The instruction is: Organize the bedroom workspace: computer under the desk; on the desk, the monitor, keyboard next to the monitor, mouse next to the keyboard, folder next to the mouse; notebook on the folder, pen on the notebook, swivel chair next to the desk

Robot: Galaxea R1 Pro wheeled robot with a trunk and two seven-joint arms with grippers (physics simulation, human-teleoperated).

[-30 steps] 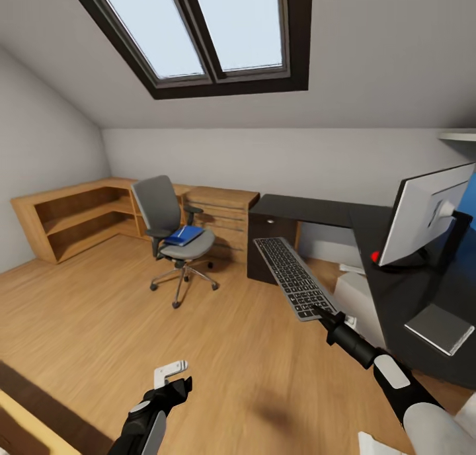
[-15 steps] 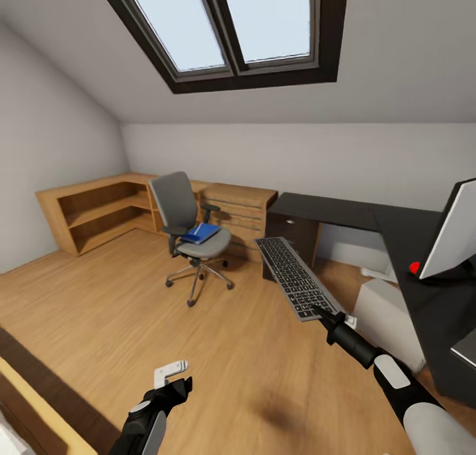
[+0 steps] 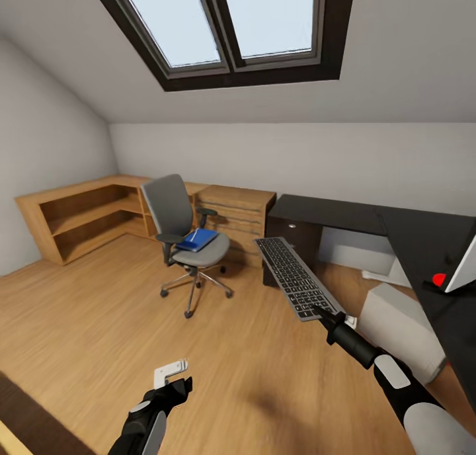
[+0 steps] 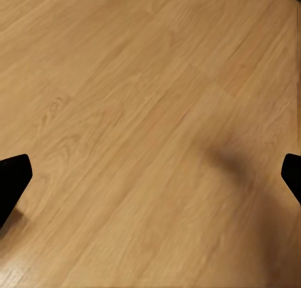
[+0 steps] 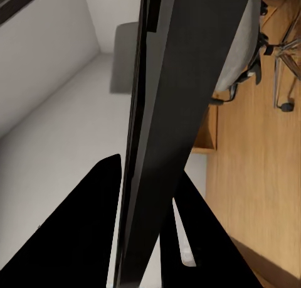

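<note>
The right claw (image 3: 322, 314) is clamped on the near end of the keyboard (image 3: 295, 277), holding it in the air over the wood floor (image 3: 99, 323), its key legends too small to read. The left claw (image 3: 173, 373) hangs low with its fingers spread, grasping nothing. The blue folder (image 3: 197, 239) lies on the swivel chair (image 3: 183, 237), which stands apart from the black worktop (image 3: 344, 211); the computer (image 3: 402, 329) sits under it.

Bright skylight (image 3: 228, 25) daylight, soft floor (image 3: 86, 323) shadows, wide-angle edge stretch.

Skylights (image 3: 231, 25) over wooden shelving (image 3: 73, 217)
</note>
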